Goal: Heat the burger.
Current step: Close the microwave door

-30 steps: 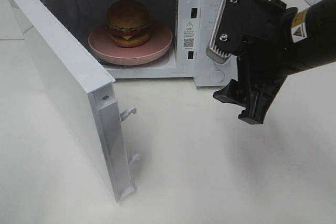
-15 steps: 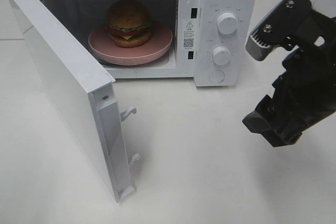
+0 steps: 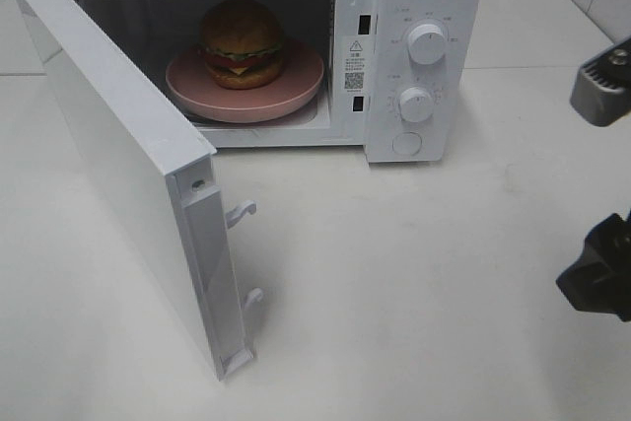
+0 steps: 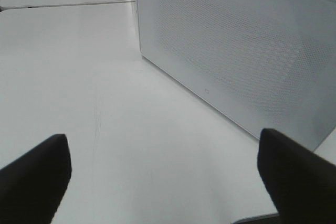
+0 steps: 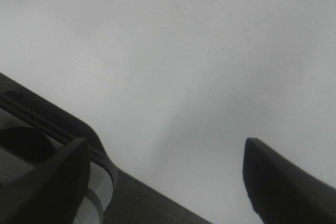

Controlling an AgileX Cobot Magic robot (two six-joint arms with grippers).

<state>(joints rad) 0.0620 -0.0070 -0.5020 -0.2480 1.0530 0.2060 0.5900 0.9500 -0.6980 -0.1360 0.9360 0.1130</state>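
Exterior high: the burger [image 3: 242, 41] sits on the pink plate [image 3: 296, 91] inside the microwave [image 3: 424, 7], whose door [image 3: 128, 175] stands open, running toward 5 o'clock from its hinge. The right gripper [image 3: 597, 278] is at the frame edge, well apart, burger at its 10 o'clock, jaw state unreadable here. Left wrist: the left gripper [image 4: 165, 179] is spread wide and empty, facing the door's perforated outer face close ahead, so this is probably the nearer arm for swinging it closed; burger hidden. Right wrist: fingers [image 5: 283, 182] parted over bare tabletop [image 5: 184, 51], nothing held, no microwave visible.
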